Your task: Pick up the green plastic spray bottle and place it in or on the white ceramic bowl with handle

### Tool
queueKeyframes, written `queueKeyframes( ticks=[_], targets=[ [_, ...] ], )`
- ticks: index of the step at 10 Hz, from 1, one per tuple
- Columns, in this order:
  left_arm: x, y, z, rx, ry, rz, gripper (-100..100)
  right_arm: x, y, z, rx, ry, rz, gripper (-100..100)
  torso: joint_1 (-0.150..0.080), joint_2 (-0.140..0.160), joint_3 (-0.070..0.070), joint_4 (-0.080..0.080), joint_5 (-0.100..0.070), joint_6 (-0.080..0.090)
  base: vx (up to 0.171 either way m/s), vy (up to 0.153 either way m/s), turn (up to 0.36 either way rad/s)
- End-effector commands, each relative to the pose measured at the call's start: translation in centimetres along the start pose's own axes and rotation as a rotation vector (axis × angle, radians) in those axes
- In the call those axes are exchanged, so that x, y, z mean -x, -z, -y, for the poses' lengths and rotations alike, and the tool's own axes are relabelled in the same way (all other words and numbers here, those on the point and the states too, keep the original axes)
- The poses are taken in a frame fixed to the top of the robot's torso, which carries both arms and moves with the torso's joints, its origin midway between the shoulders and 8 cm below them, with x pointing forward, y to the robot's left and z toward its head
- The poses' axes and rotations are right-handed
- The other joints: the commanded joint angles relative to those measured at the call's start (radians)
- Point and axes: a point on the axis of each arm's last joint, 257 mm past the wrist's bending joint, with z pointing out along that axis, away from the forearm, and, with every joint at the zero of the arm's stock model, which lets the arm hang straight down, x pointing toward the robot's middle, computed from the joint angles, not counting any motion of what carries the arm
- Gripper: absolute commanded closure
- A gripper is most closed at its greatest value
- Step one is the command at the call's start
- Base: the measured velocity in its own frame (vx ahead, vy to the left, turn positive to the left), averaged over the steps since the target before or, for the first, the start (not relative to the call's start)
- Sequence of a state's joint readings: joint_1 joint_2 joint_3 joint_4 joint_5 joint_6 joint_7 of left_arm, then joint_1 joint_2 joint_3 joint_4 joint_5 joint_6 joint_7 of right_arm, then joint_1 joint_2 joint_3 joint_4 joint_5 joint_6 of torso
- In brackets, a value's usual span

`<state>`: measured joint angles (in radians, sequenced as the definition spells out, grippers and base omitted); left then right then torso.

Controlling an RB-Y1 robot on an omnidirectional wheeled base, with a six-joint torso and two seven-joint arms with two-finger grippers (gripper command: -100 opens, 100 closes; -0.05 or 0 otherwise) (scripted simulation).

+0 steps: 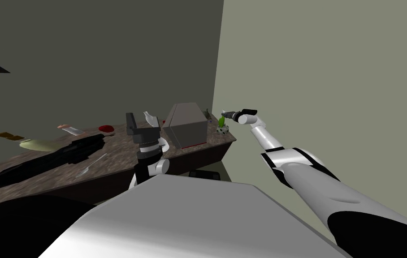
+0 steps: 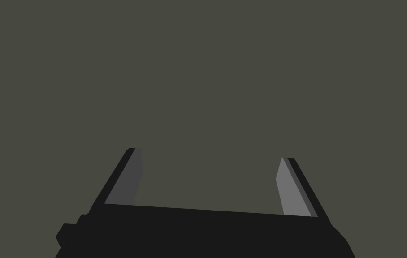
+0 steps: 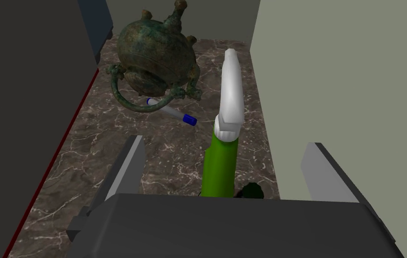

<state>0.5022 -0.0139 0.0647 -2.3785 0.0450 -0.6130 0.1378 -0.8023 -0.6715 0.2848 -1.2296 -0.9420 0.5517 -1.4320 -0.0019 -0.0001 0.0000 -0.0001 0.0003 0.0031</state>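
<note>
Bottle place: the green spray bottle stands upright on the brown marbled counter, at the end that meets the pale wall.
Right gripper: spread wide with one blade on either side of the bottle. There is a gap on both sides and nothing is held. The bottle's foot is hidden behind the gripper's dark body.
Side room: the counter here is a narrow strip. A grey box with a red line along its base closes one side and the pale wall closes the other. The bottle stands nearer the wall than the box.
Room ahead: bare marble lies just past the bottle. Farther on is a white marker with a blue cap, lying flat against a round green-bronze vessel with knobs and a looped handle.
Counter edge: in the head view the bottle sits close to the counter's end corner.
Bottle look: a slim bright green body, a ribbed white collar, and a long white trigger head that points away from the gripper.
Left gripper: raised over the counter in front of the chest, well apart from the bottle, with its blades wide apart and nothing between them.
</note>
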Motion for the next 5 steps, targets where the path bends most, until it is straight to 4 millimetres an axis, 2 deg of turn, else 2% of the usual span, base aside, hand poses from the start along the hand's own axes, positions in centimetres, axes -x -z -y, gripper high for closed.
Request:
queueKeyframes(
  ticks=[1, 5],
  targets=[
    [0.00, 0.00, 0.00, 0.000, 0.000, 0.000, 0, 0.00, 0.00, 0.00, 0.000, 0.000, 0.000, 0, 0.000, 0.000, 0.000, 0.000, 0.000, 0.000, 0.000, 0.000, 0.000],
    [0.00, 0.00, 0.00, 0.000, 0.000, 0.000, 0, 0.00, 0.00, 0.00, 0.000, 0.000, 0.000, 0, -0.001, 0.000, 0.000, 0.000, 0.000, 0.000, 0.000, 0.000, 0.000]
  ],
)
